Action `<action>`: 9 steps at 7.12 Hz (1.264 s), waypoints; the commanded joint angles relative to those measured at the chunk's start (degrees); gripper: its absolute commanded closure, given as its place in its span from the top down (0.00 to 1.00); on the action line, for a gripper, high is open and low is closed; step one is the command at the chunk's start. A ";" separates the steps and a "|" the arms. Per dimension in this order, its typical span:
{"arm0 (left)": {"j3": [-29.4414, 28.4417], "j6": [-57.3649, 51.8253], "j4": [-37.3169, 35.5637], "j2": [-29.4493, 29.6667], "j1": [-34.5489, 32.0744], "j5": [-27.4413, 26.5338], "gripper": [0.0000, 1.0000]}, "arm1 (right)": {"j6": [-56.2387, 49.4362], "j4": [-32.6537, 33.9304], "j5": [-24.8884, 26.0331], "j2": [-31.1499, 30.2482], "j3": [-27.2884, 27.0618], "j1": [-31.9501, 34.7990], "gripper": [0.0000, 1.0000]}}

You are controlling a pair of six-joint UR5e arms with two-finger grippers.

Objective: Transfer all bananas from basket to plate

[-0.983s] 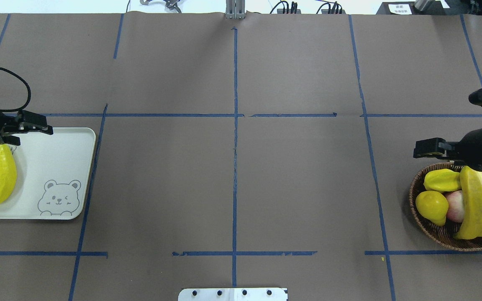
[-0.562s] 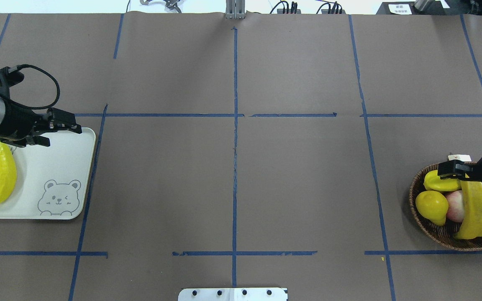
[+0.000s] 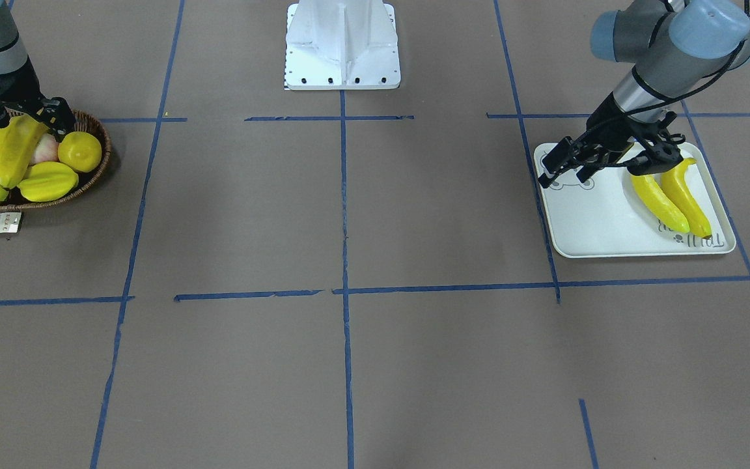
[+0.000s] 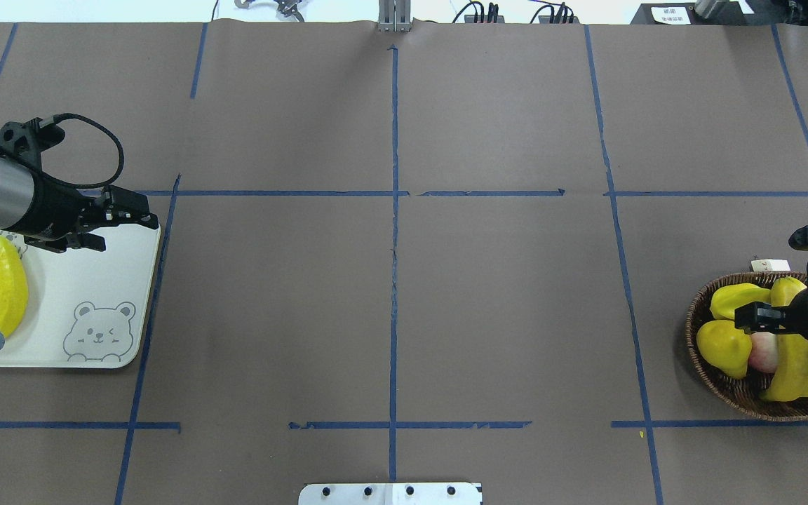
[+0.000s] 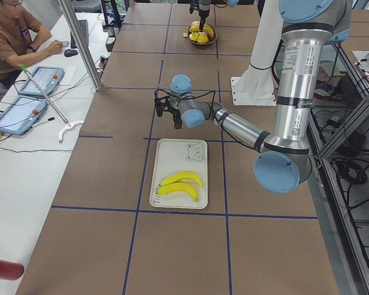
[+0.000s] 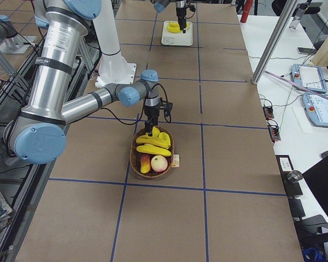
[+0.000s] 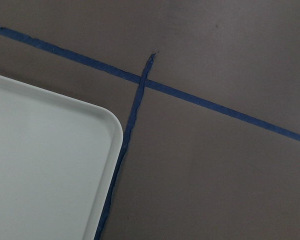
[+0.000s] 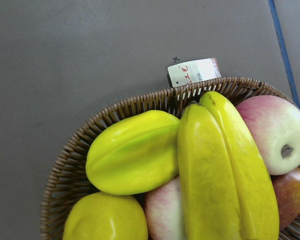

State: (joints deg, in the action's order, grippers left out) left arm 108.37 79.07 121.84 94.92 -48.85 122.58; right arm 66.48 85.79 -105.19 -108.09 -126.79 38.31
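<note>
Two yellow bananas [image 4: 8, 284] lie side by side on the pale plate [image 4: 95, 280] with the bear print; they also show in the front view [image 3: 658, 202]. My left gripper [image 4: 130, 235] is open and empty over the plate's far right corner [image 7: 65, 150], apart from those bananas. Two more bananas [image 4: 800, 358] lie across the fruit in the brown wicker basket [image 4: 726, 393]. My right gripper [image 4: 755, 321] hangs open low over their far ends [image 8: 210, 175], holding nothing. In the front view its fingers [image 3: 56, 112] stand either side of the bananas [image 3: 13, 153].
The basket also holds a ridged starfruit [image 8: 132, 152], a round lemon-like fruit [image 4: 723, 347] and pink apples [image 8: 275, 132]. A paper tag [image 4: 770, 265] lies just beyond its rim. Blue tape lines cross the brown table. The robot's base [image 3: 342, 45] stands at the table's edge.
My left gripper has moved right, off the bananas, towards the plate's far right corner. My right gripper has moved from beyond the basket to low over the bananas in it.
</note>
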 commanded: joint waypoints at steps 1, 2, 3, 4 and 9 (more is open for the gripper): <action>0.00 0.11 -0.02 0.62 0.25 0.11 1.00 | -2.13 -0.70 -0.45 -1.76 0.58 -0.17 1.00; -0.09 0.11 -0.02 0.62 0.25 0.12 1.00 | -2.23 -1.32 -0.89 -1.86 0.93 -0.43 1.00; -0.09 0.11 -0.02 0.62 0.25 0.20 1.00 | -2.49 -1.32 -1.07 -1.86 1.54 -1.13 1.00; -0.26 0.11 -0.02 0.62 0.25 0.20 1.00 | -2.49 -1.32 -1.07 -1.86 2.33 -1.92 1.00; -0.96 0.11 -0.02 1.32 1.21 0.03 1.00 | -3.54 -1.32 -1.60 -2.30 2.96 -2.81 0.15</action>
State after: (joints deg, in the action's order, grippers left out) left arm 107.68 79.19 121.82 96.03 -47.82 122.62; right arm 63.73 84.46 -106.70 -110.25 -123.86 35.48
